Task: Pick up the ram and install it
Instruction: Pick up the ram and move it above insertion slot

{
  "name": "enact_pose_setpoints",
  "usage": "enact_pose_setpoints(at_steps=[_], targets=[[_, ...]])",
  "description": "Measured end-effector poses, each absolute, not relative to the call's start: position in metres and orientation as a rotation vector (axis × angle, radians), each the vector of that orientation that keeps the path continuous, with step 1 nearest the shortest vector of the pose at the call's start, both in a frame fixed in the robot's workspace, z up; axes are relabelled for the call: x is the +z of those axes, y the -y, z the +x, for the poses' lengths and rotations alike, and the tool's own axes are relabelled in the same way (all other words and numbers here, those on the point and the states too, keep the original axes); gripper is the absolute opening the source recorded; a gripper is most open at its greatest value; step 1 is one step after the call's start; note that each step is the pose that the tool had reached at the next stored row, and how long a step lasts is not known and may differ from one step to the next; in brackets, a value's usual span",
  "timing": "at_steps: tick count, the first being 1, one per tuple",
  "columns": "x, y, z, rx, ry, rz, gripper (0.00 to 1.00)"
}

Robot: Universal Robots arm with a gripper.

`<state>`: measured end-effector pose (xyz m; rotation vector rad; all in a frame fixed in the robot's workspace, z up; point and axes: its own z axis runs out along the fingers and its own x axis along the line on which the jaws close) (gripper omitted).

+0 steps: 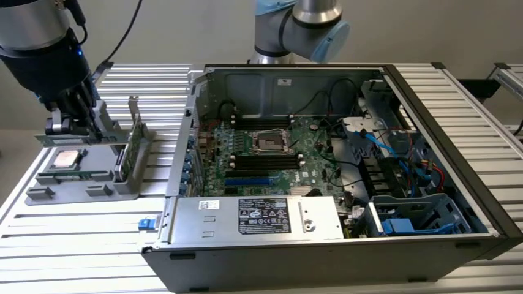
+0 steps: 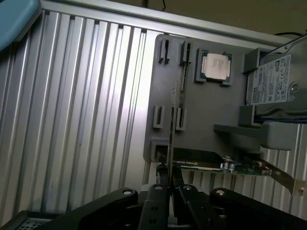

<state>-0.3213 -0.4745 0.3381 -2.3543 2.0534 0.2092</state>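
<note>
The ram (image 1: pixel 121 162) is a thin green stick held in my gripper above the grey fixture tray (image 1: pixel 49 195) on the exterior view's left. In the wrist view the ram (image 2: pixel 172 124) appears edge-on, running above the tray's small holders. My gripper (image 1: pixel 73 136) hangs above the tray, closed on the ram. The black fingers (image 2: pixel 158 191) of the gripper (image 2: pixel 169 181) hold the ram by its top edge. The open computer case (image 1: pixel 327 79) holds the motherboard with its black memory slots (image 1: pixel 263 160).
The tray (image 2: pixel 201 120) also carries a processor (image 1: pixel 65 158), seen from the wrist as a silver-lidded processor (image 2: pixel 216 64), a taller green expansion card (image 1: pixel 137 131) with a metal bracket, and a hard drive (image 2: pixel 274 80). Ribbed aluminium table (image 1: pixel 73 245) surrounds it. A power supply (image 1: pixel 261 214) sits at the case front.
</note>
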Motion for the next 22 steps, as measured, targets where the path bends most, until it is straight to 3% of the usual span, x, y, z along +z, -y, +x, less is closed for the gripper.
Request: enact_pose_setpoints(at_steps=[8, 22], targets=[[0.341, 0.462, -0.315, 0.144, -2.087, -2.387, 0.13], [0.351, 0.458, -0.298, 0.104, -2.078, -2.377, 0.13]])
